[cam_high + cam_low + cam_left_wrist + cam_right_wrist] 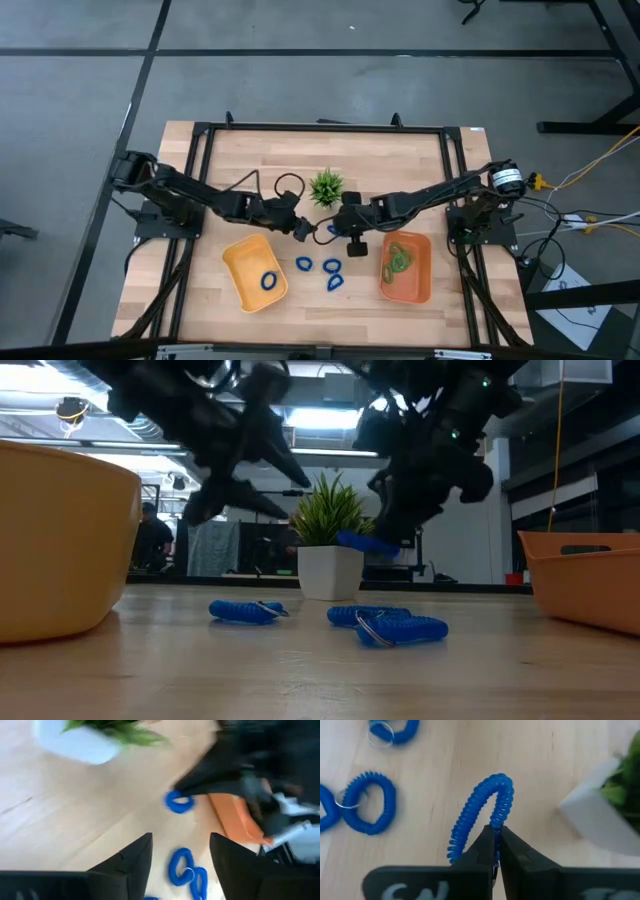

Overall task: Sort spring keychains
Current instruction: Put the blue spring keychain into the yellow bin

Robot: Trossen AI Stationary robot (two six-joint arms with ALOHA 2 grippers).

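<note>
Sorting is partly complete: one blue keychain point(269, 281) lies in the yellow tray point(240, 262), green ones point(398, 258) in the orange tray point(420, 285). Right end effector point(496, 836) pinches a raised blue keychain point(480, 810); left end effector point(180, 851) spread; three blue keychains point(331, 267) remain on the table point(300, 150).

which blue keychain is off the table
The one pinched in the right gripper, blue keychain, hanging above the wood. The other blue ones lie on the table or in the yellow tray.

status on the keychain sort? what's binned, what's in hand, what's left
Binned: one blue keychain in the yellow tray, green keychains in the orange tray. In hand: the right gripper is shut on a blue keychain, lifted off the table. The left gripper is open, empty, beside it. Left: three blue keychains loose on the table.
</note>
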